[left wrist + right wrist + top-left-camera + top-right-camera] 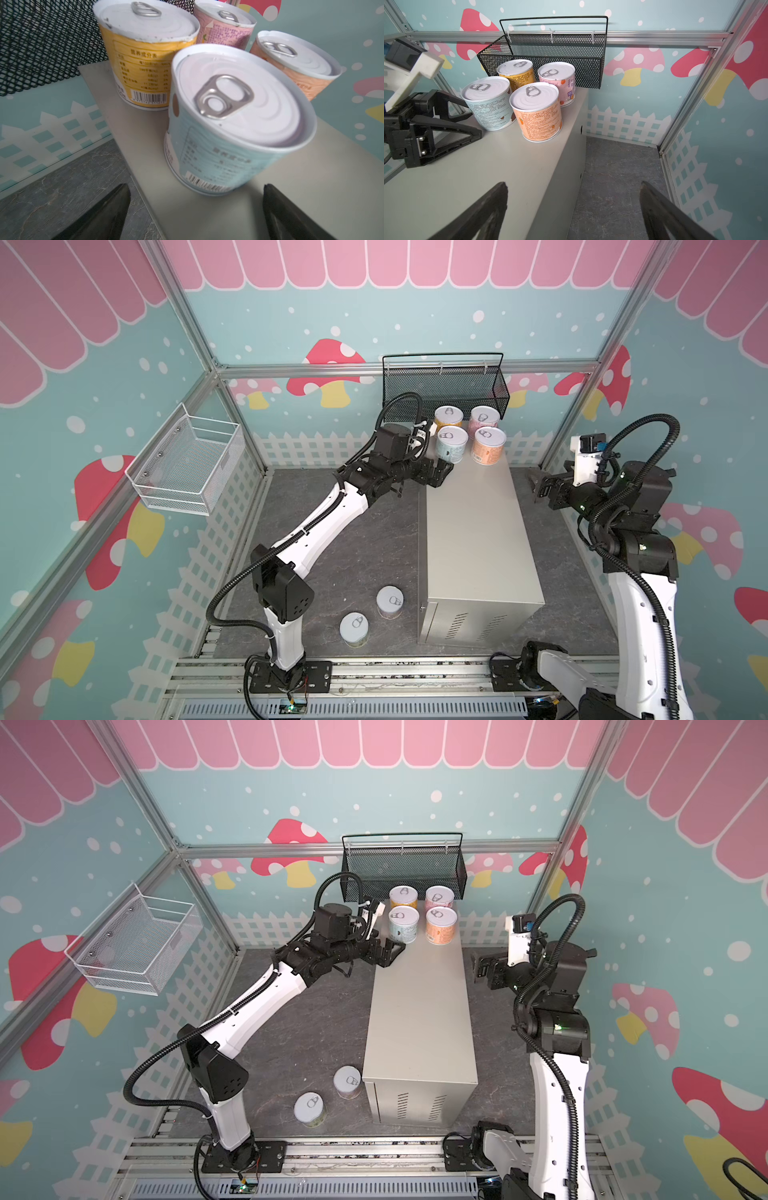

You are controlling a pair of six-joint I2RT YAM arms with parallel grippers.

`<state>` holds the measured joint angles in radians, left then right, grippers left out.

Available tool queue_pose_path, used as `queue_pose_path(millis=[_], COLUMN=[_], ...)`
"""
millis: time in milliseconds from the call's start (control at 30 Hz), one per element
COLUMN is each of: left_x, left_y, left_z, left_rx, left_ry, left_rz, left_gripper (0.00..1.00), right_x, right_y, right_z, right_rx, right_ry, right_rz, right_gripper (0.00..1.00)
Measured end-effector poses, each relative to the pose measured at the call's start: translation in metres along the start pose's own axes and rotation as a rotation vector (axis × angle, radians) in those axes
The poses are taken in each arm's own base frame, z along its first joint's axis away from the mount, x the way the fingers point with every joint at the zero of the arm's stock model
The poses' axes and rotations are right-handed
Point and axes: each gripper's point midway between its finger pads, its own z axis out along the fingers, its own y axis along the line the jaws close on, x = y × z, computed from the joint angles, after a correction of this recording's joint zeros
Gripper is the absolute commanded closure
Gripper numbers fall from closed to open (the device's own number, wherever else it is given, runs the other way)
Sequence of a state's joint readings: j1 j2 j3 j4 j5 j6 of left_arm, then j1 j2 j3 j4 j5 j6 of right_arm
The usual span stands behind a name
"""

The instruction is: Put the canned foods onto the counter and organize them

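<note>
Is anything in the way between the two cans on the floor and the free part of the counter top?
Nothing visible does. The green can and the pink-white can stand on the floor beside the counter's near end, where its top is bare. The four placed cans sit at the far end.

Our left arm (316, 526) reaches forward from its base and slants toward the middle, the elbow raised and the wrist bent roughly level. Our left pincer (441, 475) points to the right with its jaws spread wide. In the left wrist view its two dark fingers (108, 214) stand far apart. Our right arm (631, 622) rises tall from its base, folds at the elbow and turns its wrist back toward the middle. Our right pincer (537, 487) faces left, its jaws also spread wide, well apart from the left pincer.
</note>
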<state>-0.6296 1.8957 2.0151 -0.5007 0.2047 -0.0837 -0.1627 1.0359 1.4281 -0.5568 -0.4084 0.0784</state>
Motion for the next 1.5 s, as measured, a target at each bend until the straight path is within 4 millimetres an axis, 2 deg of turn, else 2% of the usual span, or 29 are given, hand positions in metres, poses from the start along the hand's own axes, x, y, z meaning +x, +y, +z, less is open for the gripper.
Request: queue_pose_path(millis=[867,1500], left_x=[-0.0053,-0.003], left_y=[0.0067,0.0071], left_z=[0.0077,0.0039], left_rx=[-0.013,-0.008], left_ry=[-0.012,-0.012], left_rz=[-0.012,-0.018], left_gripper=[0.01,0.01], right_x=[0.0037,0.0031], right_y=[0.0001,0.0047], right_z=[0.0005,0.0001], right_rx=[-0.001,-0.027], right_ry=[0.007,0.003], right_rz=[-0.001,-0.016], right_gripper=[0.01,0.01])
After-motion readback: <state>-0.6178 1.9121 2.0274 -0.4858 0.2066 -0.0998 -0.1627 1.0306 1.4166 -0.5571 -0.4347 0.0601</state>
